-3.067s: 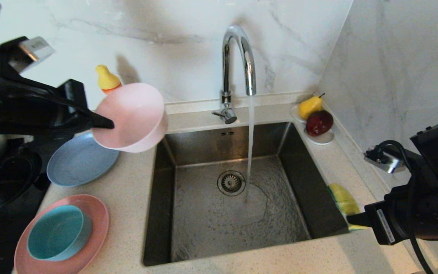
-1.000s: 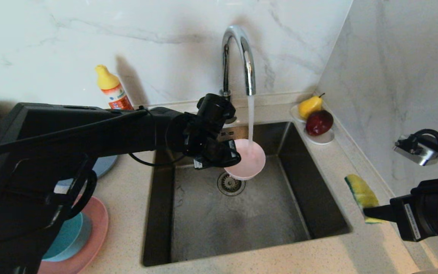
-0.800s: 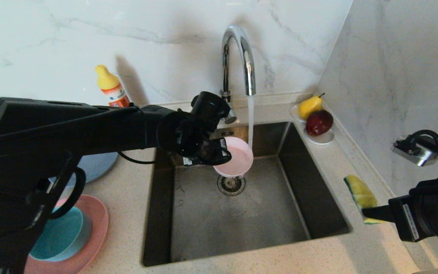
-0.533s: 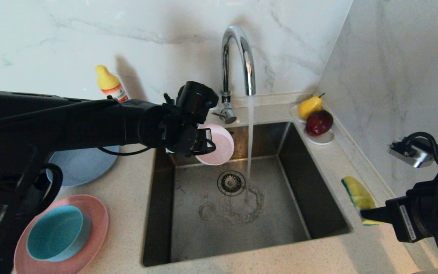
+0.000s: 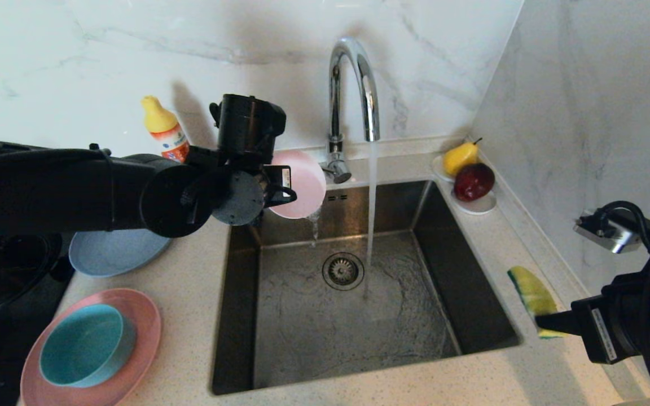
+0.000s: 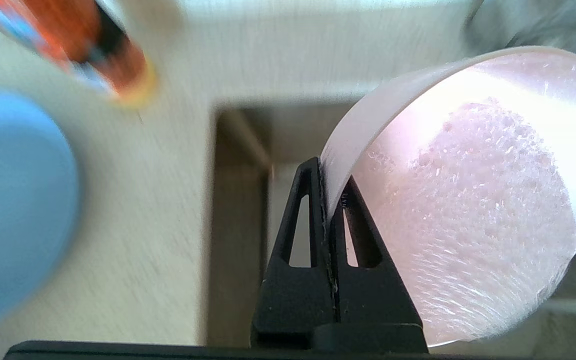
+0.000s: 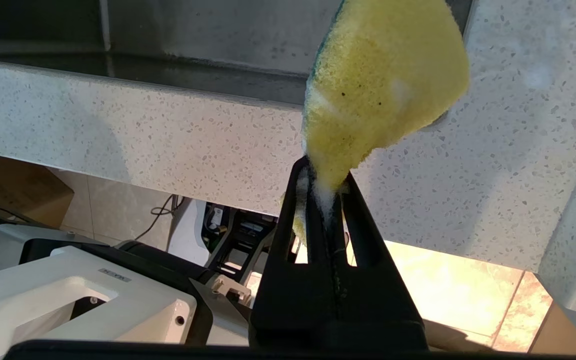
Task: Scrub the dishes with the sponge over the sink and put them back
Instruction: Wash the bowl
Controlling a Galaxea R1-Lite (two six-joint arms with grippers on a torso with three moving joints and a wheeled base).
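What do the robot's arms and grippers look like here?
Both arms are matte black. The left gripper and right gripper have black triangular fingers with slotted cut-outs. The left arm carries a thin black cable; the right has a white label, a looping cable and a silver wrist box.

An orange bottle (image 5: 166, 134) with a yellow cap stands against the marble wall. A pear (image 5: 460, 158) and a red apple (image 5: 474, 181) sit on a white dish (image 5: 478, 206).
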